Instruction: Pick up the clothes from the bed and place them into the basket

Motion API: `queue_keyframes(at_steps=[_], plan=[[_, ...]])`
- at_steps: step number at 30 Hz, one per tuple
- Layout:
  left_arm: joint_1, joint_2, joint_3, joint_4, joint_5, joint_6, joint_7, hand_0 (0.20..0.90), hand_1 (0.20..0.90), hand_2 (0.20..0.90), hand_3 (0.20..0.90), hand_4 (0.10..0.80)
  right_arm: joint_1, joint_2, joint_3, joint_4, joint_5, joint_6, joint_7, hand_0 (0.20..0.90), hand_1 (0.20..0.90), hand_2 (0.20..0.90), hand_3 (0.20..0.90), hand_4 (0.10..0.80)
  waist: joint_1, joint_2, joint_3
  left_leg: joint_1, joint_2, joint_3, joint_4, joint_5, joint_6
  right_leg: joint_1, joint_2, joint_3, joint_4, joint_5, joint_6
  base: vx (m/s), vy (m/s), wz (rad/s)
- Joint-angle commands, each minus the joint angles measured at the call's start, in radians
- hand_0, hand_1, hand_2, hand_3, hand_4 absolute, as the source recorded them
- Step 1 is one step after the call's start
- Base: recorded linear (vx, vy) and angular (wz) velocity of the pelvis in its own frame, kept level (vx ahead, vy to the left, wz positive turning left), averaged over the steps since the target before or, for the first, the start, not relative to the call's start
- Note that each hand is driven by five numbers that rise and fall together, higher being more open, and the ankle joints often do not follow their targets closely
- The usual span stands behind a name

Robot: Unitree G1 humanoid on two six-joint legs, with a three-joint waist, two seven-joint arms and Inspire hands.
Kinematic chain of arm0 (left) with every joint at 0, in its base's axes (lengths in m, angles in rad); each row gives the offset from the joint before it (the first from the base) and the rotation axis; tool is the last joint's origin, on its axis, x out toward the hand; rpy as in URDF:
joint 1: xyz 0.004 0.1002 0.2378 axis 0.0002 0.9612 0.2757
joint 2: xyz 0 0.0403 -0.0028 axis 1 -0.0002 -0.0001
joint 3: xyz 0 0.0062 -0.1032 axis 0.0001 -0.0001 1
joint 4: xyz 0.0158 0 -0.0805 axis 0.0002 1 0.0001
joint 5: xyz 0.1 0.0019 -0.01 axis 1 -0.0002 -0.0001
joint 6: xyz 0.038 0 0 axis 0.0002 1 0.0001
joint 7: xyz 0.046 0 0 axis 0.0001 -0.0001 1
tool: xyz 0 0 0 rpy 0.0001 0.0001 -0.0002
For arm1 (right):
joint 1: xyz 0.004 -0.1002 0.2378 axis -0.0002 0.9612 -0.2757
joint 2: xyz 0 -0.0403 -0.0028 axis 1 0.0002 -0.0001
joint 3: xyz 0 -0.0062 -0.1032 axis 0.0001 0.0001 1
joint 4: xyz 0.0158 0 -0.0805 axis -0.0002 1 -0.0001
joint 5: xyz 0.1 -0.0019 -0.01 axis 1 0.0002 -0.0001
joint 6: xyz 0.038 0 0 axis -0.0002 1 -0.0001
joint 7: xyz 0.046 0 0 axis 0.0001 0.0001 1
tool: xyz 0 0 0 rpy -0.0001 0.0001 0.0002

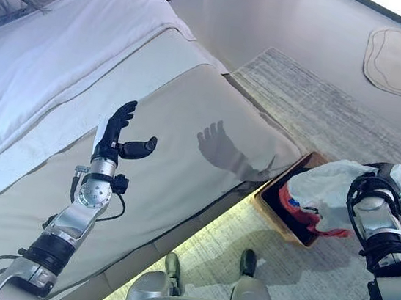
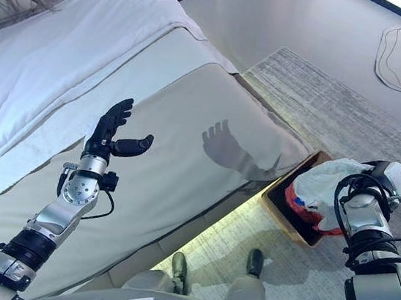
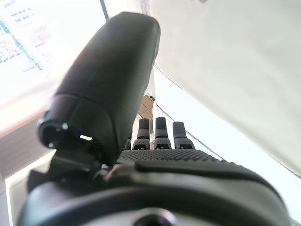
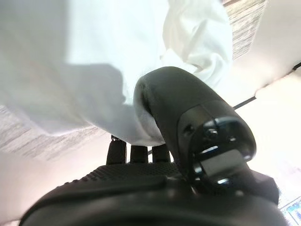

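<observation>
We see our right hand at lower right pinching a white garment over the basket, red cloth inside, left hand open above the bed, center left

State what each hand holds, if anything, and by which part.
The right hand pinches a white cloth garment by a bunched fold, thumb against fingers, above the brown basket. The left hand is open over the bed, holding nothing.
</observation>
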Motion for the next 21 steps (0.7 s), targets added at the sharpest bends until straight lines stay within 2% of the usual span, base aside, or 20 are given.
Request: queue_keyframes(at_steps=[1, 7, 15, 21], plan=[[-0.076, 0.014, 0.006, -0.034, 0.022, -0.090, 0.030, 0.900, 0.900, 0.900, 0.900, 0.800, -0.170, -0.092, 0.061, 0.033, -0.090, -0.072, -0.043, 0.900, 0.900, 0.900, 0.900, 0.800, 0.008, -0.029, -0.024, -0.035, 0.049, -0.105, 0.000, -0.023, -0.052, 0.013, -0.026, 0.018, 0.018, -0.041, 0.028, 0.000, 0.000, 0.00], [-0.070, 0.015, 0.004, -0.032, 0.016, -0.091, 0.032, 0.900, 0.900, 0.900, 0.900, 0.800, -0.159, -0.087, 0.055, 0.050, -0.091, -0.079, -0.052, 0.900, 0.900, 0.900, 0.900, 0.800, 0.006, -0.020, -0.020, -0.034, 0.049, -0.104, 0.000, -0.023, -0.053, 0.011, -0.031, 0.017, 0.019, -0.041, 0.028, 0.000, 0.000, 0.00], [-0.063, 0.022, 0.012, -0.035, 0.012, -0.095, 0.038, 0.900, 0.900, 0.900, 0.900, 0.800, -0.123, -0.078, 0.047, 0.082, -0.088, -0.028, -0.050, 0.900, 0.900, 0.900, 0.900, 0.800, 0.003, -0.027, -0.026, -0.026, 0.054, -0.095, 0.000, -0.024, -0.053, 0.018, -0.029, 0.019, 0.019, -0.043, 0.028, 0.000, 0.000, 0.00], [-0.052, 0.027, 0.016, -0.023, 0.009, -0.096, 0.029, 0.900, 0.900, 0.900, 0.900, 0.800, -0.108, -0.076, 0.051, 0.054, -0.098, -0.057, -0.078, 0.900, 0.900, 0.900, 0.900, 0.800, 0.003, -0.033, -0.040, -0.017, 0.057, -0.097, 0.000, -0.026, -0.052, 0.028, -0.025, 0.019, 0.017, -0.042, 0.026, 0.000, 0.000, 0.00]])
